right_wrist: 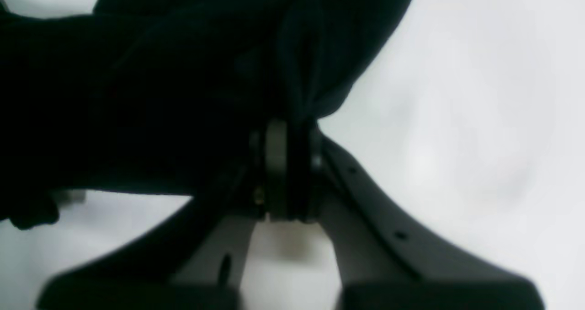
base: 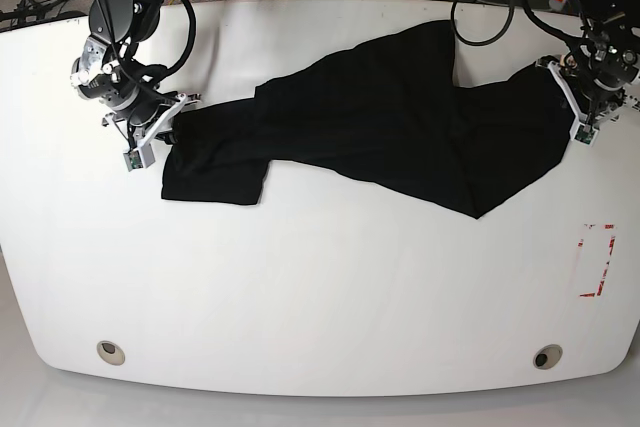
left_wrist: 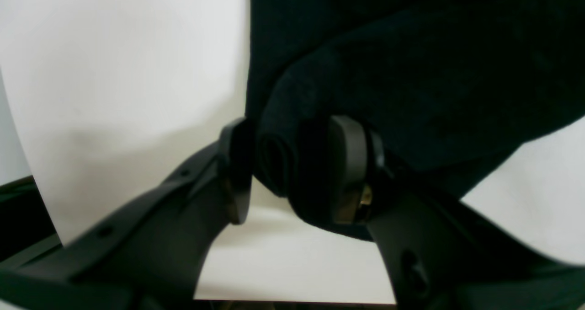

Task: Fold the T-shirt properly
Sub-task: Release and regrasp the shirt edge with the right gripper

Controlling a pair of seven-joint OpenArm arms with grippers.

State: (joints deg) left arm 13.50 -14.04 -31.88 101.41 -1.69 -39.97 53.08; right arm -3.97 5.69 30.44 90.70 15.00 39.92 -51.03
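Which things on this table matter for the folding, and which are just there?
Part of the job:
- T-shirt, black, stretched across the table
- right gripper, shut on one end of the cloth
- left gripper, fingers on either side of a bunched fold at the other end

Just there:
- red tape outline near the table's edge
- two round holes along the near edge

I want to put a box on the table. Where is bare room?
Bare: the table's wide near half, below the shirt, left of the red marks. Crowded: the far half, where the shirt stretches between the left tool and right tool.
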